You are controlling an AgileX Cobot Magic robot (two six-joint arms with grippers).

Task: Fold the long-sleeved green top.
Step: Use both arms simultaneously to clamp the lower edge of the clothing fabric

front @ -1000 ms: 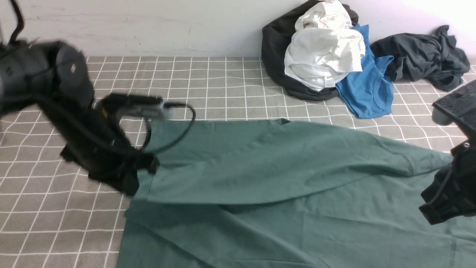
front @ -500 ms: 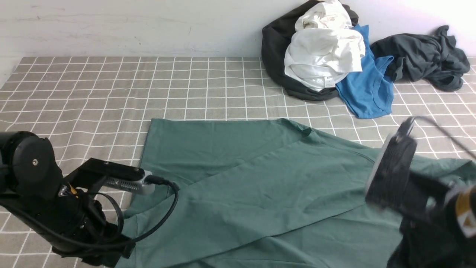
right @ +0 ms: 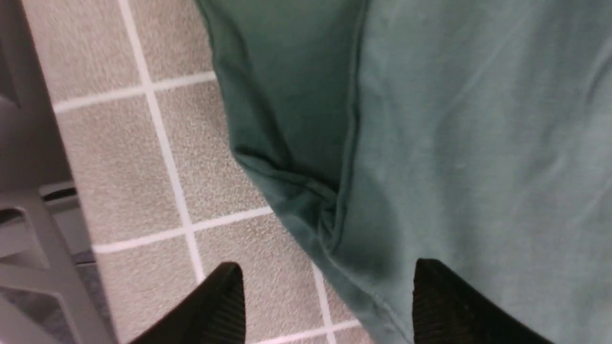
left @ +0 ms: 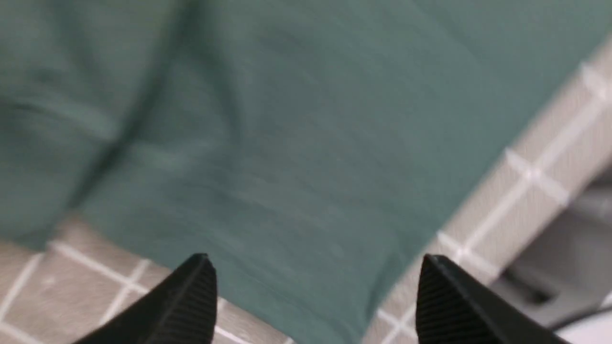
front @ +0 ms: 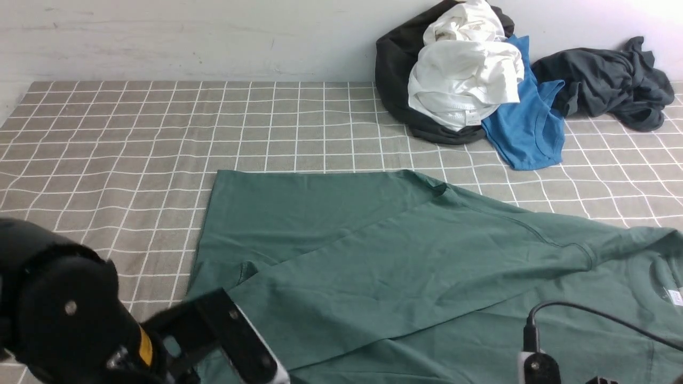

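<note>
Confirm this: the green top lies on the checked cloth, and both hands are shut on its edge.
Not shut. The wrist views show the left hand and the right hand open above the edge of the green top, gripping nothing. It does lie on the checked cloth, as the front view shows.

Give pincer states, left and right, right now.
Left pincer: open, holding nothing, above the top.
Right pincer: open, holding nothing, above the top's edge.
</note>
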